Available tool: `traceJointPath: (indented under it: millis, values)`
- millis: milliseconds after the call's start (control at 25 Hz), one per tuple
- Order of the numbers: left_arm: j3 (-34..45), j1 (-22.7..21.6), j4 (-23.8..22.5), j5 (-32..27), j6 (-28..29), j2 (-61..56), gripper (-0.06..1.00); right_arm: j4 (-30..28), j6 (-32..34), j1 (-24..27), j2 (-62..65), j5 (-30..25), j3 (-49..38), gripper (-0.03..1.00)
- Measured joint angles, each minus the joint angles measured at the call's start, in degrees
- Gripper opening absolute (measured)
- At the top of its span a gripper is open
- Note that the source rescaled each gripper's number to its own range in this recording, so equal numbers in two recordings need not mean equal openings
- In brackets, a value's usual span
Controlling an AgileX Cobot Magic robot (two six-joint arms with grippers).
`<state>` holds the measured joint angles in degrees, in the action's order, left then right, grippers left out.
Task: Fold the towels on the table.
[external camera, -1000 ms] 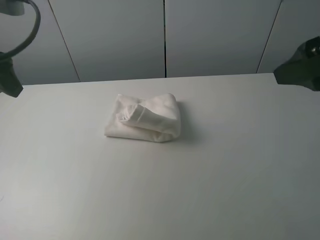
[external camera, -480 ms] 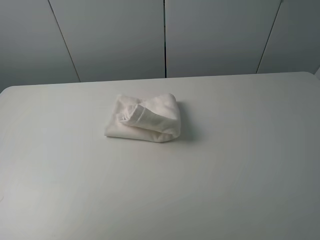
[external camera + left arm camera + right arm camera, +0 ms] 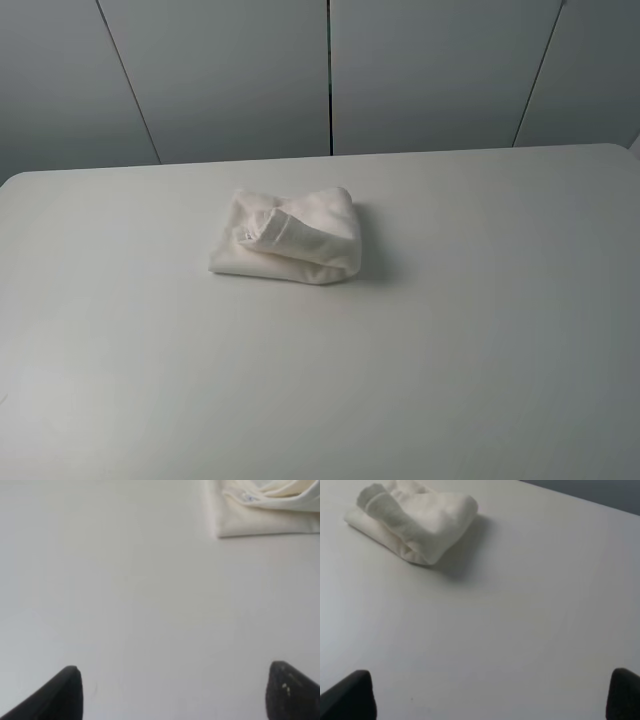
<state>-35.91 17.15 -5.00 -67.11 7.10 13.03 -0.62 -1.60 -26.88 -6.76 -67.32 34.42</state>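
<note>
A white terry-cloth towel [image 3: 288,238] lies folded in a compact bundle on the white table [image 3: 450,330], a little left of the middle and toward the far edge. It also shows in the left wrist view [image 3: 262,507] and in the right wrist view [image 3: 415,517]. Neither arm shows in the exterior high view. My left gripper [image 3: 172,692] is open and empty above bare table, well away from the towel. My right gripper [image 3: 492,695] is open and empty, also far from the towel.
A grey panelled wall [image 3: 330,70] stands behind the table's far edge. The table's rounded far corners show at left and right.
One second ago both arms showed at the upper left and upper right edges of the exterior high view. They have withdrawn out of that view. The towel has not moved.
</note>
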Motion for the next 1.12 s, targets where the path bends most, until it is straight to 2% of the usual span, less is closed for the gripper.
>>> traceJointPath:
  millis: [280, 480, 760, 1120]
  values:
    - [3.63, 0.0, 1.75, 0.39, 0.0, -12.23, 0.94, 0.25, -1.58, 0.0, 6.39, 2.38, -3.89, 1.0]
    - [4.3, 0.0, 3.36, 0.61, -0.85, -12.83, 0.94, 1.42, -2.93, 0.0, 6.54, 3.92, -5.04, 1.0]
    - [6.38, 0.0, 3.36, 4.54, -2.73, -13.06, 0.94, 1.42, -2.93, 0.0, 6.78, 4.22, -5.04, 1.0]
    - [6.38, 0.0, 3.36, 4.68, -2.95, -13.06, 0.94, 1.42, -2.45, 0.0, 6.78, 4.26, -5.04, 1.0]
